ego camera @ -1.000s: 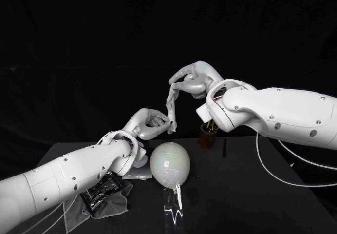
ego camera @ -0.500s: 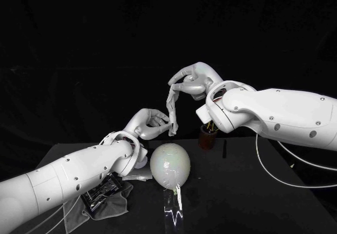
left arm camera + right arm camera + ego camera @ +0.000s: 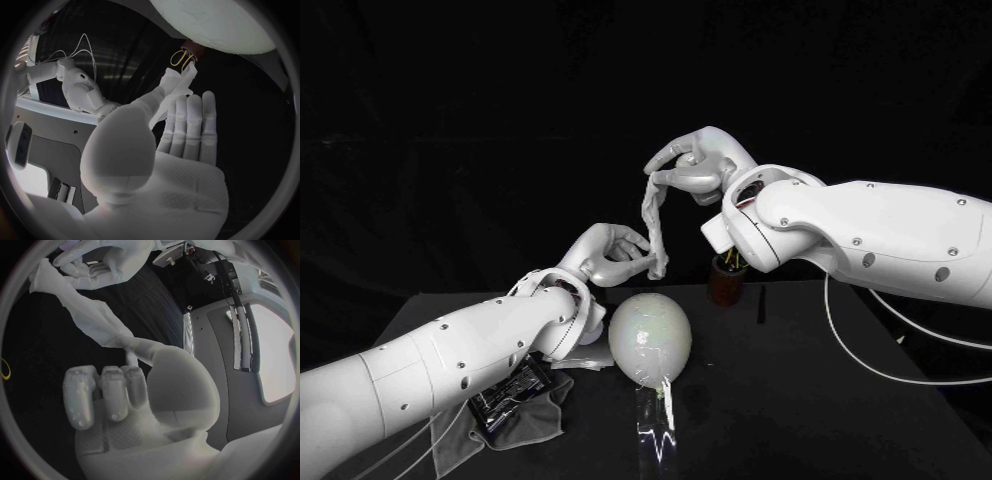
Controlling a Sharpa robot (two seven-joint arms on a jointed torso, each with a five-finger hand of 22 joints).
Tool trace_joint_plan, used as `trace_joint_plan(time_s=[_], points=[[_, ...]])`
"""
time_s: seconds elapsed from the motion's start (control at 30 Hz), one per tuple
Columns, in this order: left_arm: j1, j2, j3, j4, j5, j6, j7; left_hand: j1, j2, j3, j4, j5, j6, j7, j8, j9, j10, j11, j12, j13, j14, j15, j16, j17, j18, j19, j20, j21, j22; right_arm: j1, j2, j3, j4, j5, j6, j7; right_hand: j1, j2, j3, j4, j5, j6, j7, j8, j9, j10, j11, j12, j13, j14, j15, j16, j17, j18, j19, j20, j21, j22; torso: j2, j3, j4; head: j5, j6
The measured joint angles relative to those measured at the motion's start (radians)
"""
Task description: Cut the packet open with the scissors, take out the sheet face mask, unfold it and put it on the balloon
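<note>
The sheet face mask [image 3: 649, 215] hung in the air as a limp, twisted white strip. The right hand [image 3: 694, 165] pinched its top end and the left hand [image 3: 607, 255] was at its bottom end, still part open. Beneath them the smooth, pale, egg-shaped balloon [image 3: 651, 338] lay on the black table [image 3: 848, 400]. The right hand's pinch had held since a second earlier, and the left hand sat well below the right.

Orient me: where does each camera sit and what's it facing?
Head view: on the head, looking down at the table; left hand and right hand show, the right holding the mask above the balloon.
Left wrist view: behind left hand, facing the mask.
Right wrist view: behind right hand, facing along the mask to the left hand.
Shared: the mask, in all three.
</note>
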Motion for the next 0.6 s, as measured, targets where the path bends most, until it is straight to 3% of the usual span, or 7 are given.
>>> trace_joint_plan(time_s=[0.47, 0.6], points=[[0.0, 0.01, 0.0, -0.015, -0.012, 0.006, -0.021, 0.0, 0.0, -0.01, 0.004, 0.0, -0.004, -0.004, 0.013, 0.001, -0.001, 0.001, 0.026, 0.013, 0.004, -0.004, 0.017, 0.005, 0.011, 0.0, 0.0, -0.001, 0.0, 0.0, 0.003, 0.0, 0.002, 0.009, 0.0, 0.006, 0.0, 0.0, 0.0, 0.0, 0.0, -0.001, -0.001, -0.001, -0.001, 0.0, 0.0, -0.002, 0.0, 0.0, 0.0, 0.002, 0.0, 0.0, 0.0, 0.0, -0.001, 0.0, 0.0, -0.0003, 0.0002, 0.0, 0.003], [0.0, 0.011, 0.0, -0.017, -0.014, 0.006, -0.025, 0.024, 0.024, -0.009, 0.004, 0.0, -0.003, -0.004, 0.023, 0.004, -0.004, -0.001, 0.036, 0.018, 0.008, -0.008, 0.027, 0.006, 0.011, 0.011, -0.004, 0.006, 0.0, -0.001, 0.003, 0.0, 0.003, 0.012, 0.0, 0.007, 0.0, 0.0, 0.0, 0.0, 0.0, -0.002, -0.002, 0.002, -0.001, 0.0, 0.0, -0.003, 0.0, 0.0, 0.0, 0.002, 0.001, 0.0, 0.0, 0.0, -0.001, 0.0, 0.0, -0.0004, 0.0001, 0.0, 0.003]])
